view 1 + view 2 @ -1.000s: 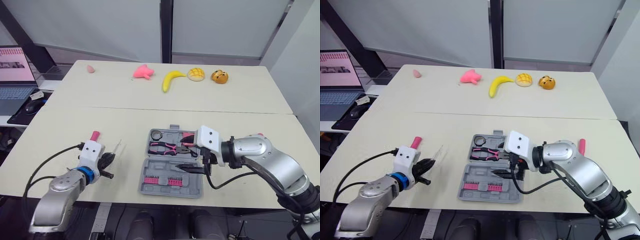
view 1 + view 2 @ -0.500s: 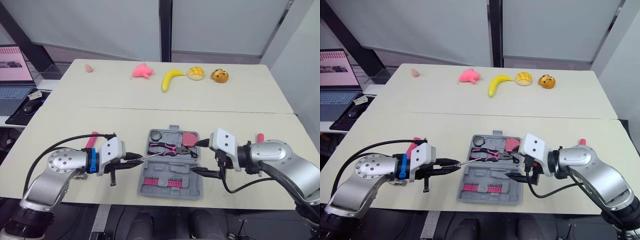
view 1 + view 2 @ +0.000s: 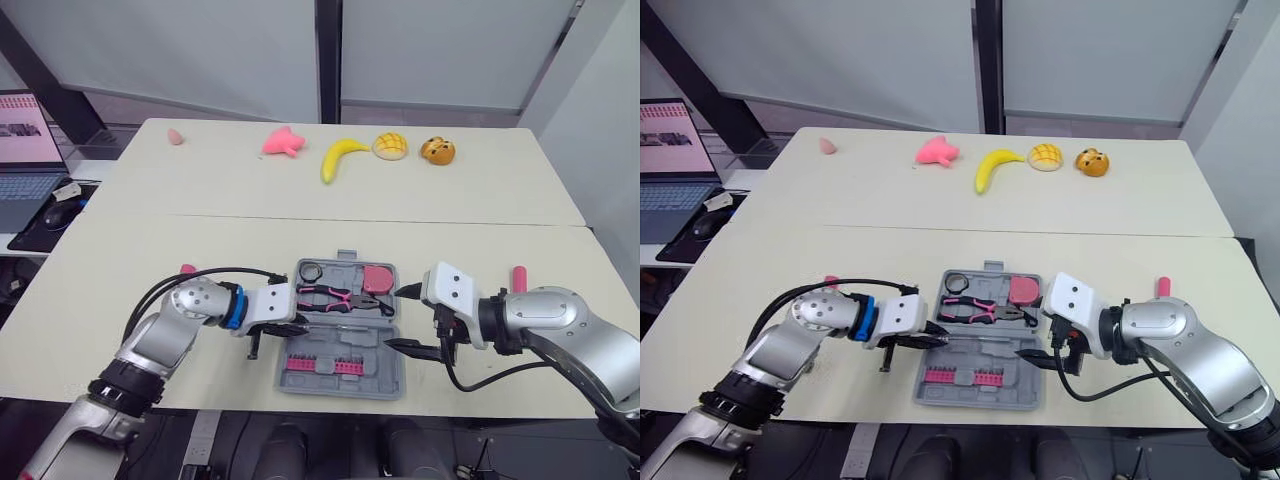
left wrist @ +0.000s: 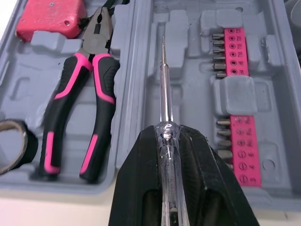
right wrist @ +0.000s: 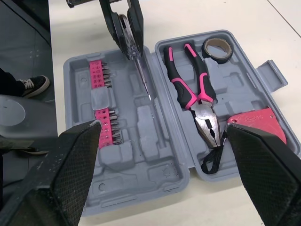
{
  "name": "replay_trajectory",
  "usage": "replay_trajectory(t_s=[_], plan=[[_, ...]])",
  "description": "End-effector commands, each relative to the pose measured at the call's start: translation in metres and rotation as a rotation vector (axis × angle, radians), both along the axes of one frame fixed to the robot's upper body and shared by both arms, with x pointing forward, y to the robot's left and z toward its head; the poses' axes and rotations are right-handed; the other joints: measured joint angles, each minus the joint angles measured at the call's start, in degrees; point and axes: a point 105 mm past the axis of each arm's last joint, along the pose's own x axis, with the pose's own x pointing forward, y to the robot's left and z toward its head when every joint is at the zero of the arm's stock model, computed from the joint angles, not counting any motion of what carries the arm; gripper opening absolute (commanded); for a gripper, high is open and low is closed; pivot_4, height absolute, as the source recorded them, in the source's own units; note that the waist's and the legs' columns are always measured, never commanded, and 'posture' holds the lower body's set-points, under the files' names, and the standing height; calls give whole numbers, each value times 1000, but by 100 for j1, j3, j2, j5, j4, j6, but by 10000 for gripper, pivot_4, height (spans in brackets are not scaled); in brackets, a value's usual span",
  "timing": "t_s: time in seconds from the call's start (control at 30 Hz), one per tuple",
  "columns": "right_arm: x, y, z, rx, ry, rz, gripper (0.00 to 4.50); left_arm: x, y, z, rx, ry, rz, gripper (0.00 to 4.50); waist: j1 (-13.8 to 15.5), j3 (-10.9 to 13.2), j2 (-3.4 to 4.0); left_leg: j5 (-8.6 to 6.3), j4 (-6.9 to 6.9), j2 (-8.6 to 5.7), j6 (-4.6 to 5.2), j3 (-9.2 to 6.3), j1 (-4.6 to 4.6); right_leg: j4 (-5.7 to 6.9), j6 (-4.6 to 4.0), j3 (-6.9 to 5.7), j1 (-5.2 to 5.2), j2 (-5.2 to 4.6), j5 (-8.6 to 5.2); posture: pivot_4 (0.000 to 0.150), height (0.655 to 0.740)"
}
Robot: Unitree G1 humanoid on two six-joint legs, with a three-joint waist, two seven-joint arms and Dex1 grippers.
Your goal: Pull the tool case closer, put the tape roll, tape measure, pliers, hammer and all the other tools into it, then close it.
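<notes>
The grey tool case [image 3: 345, 375] lies open at the table's near middle. Its far half holds a black tape roll [image 3: 312, 271], pink-handled pliers [image 3: 338, 296] and a pink tape measure [image 3: 377, 279]; the near half carries a pink bit strip [image 3: 325, 362]. My left gripper [image 3: 287, 326] is shut on a clear-handled screwdriver [image 4: 165, 108], whose shaft points over the case's near half. At the case's right edge my right gripper [image 3: 403, 318] stands open, holding nothing. One pink-handled tool [image 3: 187, 269] lies left of the case and another [image 3: 518, 277] behind my right arm.
Along the far table edge sit a small pink lump [image 3: 176, 136], a pink toy [image 3: 283, 141], a banana [image 3: 340, 158] and two buns [image 3: 390, 146] [image 3: 437, 151]. A laptop [image 3: 20, 130] and mouse [image 3: 55, 213] rest on a side desk at the left.
My left arm has swung right, carrying the screwdriver from the table's left to over the case. The right gripper has backed out of the case to its right edge.
</notes>
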Motion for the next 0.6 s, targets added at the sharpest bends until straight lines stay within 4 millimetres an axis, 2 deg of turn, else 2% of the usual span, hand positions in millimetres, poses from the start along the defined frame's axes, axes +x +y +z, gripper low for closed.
replay_trajectory(t_s=[0.03, 0.2, 0.6], plan=[[-2, 1, 5, -11, -32, 12, 45000, 0, -16, 5, 9, -30, -26, 2270, 0, 0, 0, 0, 0, 0, 0, -1, 0, 1, 0, -1, 0, 0, 0, 1500, 7369], [-2, 0, 3, -22, -27, 12, 45000, 2, -25, 4, 34, -47, -35, 2270, 2, 0, 0, 0, 3, 0, 0, -3, 2, 5, 0, -2, 1, 0, 0, 1500, 7369], [-3, 0, 3, -27, -25, 14, 45000, 7, -27, 0, 67, -64, -31, 2270, 0, 0, 0, 1, 3, 0, 0, -3, 2, 7, 1, -1, 2, 0, 1, 1500, 7369]])
